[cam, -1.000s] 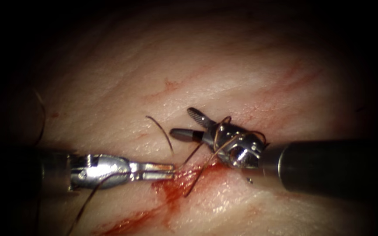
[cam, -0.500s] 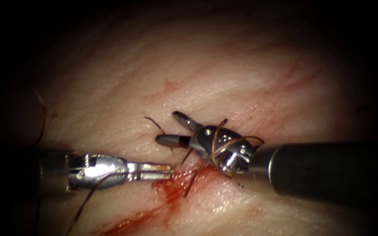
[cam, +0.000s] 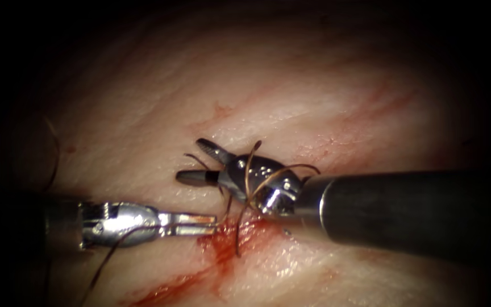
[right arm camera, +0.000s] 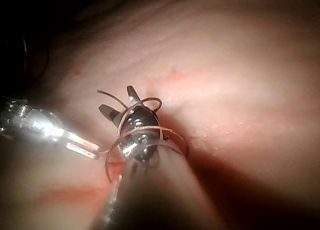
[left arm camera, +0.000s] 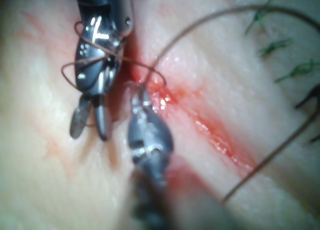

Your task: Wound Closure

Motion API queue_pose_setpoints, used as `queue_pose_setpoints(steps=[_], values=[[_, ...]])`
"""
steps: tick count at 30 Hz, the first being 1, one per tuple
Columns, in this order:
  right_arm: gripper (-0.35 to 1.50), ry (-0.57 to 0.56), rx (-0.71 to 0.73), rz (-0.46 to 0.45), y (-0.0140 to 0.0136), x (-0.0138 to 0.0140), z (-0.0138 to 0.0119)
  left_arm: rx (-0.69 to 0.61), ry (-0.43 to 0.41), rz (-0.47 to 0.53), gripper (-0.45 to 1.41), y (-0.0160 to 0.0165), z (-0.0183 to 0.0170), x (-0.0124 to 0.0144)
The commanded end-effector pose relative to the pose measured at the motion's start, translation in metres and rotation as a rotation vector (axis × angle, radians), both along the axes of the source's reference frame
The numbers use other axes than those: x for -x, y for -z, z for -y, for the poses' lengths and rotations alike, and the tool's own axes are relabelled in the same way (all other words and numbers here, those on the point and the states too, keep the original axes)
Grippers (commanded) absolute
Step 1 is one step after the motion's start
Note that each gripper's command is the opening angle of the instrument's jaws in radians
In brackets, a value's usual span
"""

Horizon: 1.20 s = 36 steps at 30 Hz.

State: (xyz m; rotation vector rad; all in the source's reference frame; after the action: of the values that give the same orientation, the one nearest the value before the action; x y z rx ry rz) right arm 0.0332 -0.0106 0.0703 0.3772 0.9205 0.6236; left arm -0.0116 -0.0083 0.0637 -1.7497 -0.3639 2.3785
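My left tool (cam: pixel 213 223) lies low at the left, jaws shut on the brown thread (cam: pixel 246 170) right at the cut (cam: pixel 223 245). That thread winds in loops around the wrist of my right tool (cam: pixel 191 160), whose jaws stand open, just left of the cut. A short free thread end (cam: pixel 193 157) curls between the open jaws. From the left wrist view, the left tool (left arm camera: pixel 140 92) pinches the thread beside the looped right tool (left arm camera: pixel 89 125). The right wrist view has the loops (right arm camera: pixel 145 132) around the right tool (right arm camera: pixel 119 101).
Red fluid (cam: pixel 171 287) smears the tissue (cam: pixel 291 96) along the cut. A long strand of thread (cam: pixel 104 267) trails off past the left tool. Several green stitches (left arm camera: pixel 300 67) sit on the tissue farther along.
My right tool has slid left with the thread loops around its wrist, its open jaws now reaching the short thread end. The left tool has held its grip, shifting slightly left.
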Motion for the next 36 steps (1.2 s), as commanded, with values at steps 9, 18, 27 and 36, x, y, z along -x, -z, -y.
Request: queue_pose_setpoints(steps=[9,18,27,36], values=[[-0.35,0.082,0.048,-0.017,0.0012,-0.0005,0.0006,-0.01,0.008,-0.005,-0.45,-0.0008,0.0002,0.0],[-0.35,0.077,0.113,-0.023,0.0049,0.0005,0.0014,-0.041,0.081,-0.064,-0.45,-0.0039,-0.0045,-0.0045],[-0.35,0.07,0.136,-0.034,0.0053,0.0019,0.0021,-0.079,0.133,-0.096,-0.45,-0.0091,-0.0114,-0.0071],[-0.35,0.078,0.188,-0.052,0.0074,0.0034,0.0051,-0.085,0.165,-0.114,-0.45,-0.0124,-0.0179,-0.0068]])
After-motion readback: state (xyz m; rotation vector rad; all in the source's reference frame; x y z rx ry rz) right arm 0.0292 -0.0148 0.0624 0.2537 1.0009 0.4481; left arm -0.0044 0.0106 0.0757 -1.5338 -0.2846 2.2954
